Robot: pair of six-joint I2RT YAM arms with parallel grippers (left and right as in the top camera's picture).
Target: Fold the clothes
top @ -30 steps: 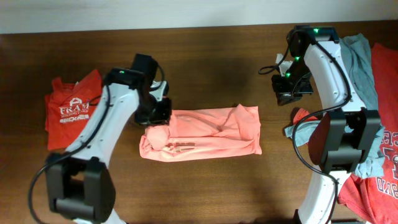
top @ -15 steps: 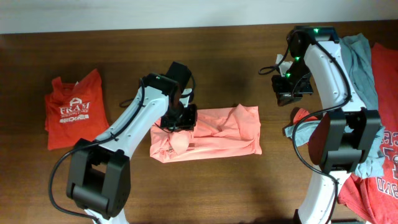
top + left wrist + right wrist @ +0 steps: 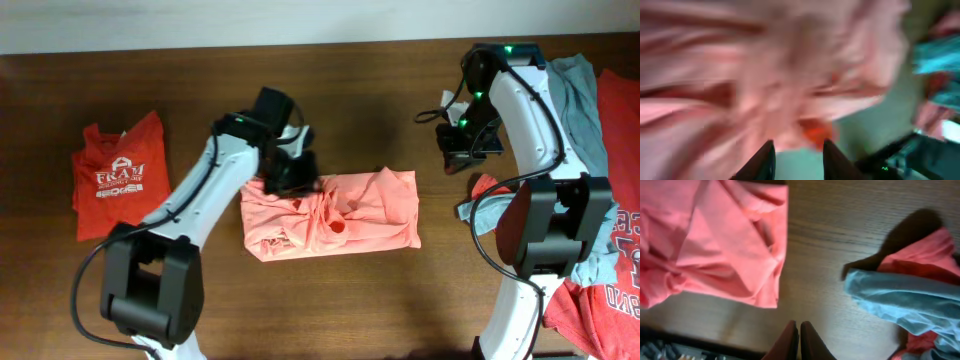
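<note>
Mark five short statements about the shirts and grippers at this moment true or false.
1. The right gripper is shut with nothing in it. True.
2. The pink shirt lies at the far right edge of the table. False: it lies mid-table, between the arms.
3. The left gripper is over the pink shirt. True.
4. The red-orange shirt touches the pink shirt. False: bare wood lies between them.
5. The grey-blue shirt lies on the left arm's side. False: it is on the right arm's side.
</note>
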